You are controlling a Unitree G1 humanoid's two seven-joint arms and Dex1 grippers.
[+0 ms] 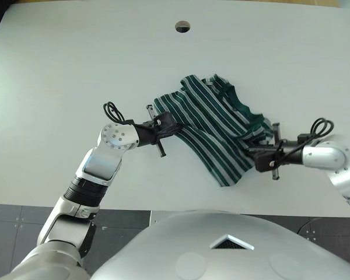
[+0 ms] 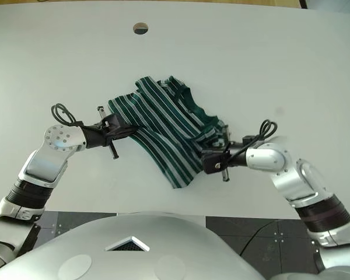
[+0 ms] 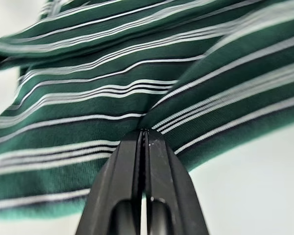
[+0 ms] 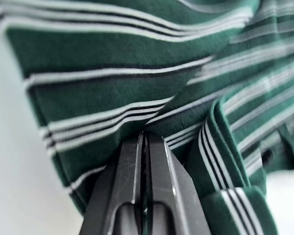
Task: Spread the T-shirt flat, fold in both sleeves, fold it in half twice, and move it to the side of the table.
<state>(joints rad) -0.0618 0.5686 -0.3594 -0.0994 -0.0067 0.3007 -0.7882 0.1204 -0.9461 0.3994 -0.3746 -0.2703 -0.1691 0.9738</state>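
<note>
- The T-shirt (image 1: 213, 125) is seen to be soft knitted cloth, matt throughout, and a fine ribbed grain is shown close up in the wrist views.
- The bench (image 1: 76, 70) is topped with a smooth, pale surface, matt with only a faint sheen.
- The left pincer (image 3: 144, 142) and the right pincer (image 4: 144, 139) are made of a smooth black material with a dull gloss. Whether it is plastic or coated metal cannot be told.

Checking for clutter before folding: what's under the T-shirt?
The shirt lies bunched on the white table, left claw and right claw pinching its edges. Anything beneath the cloth is covered.
</note>
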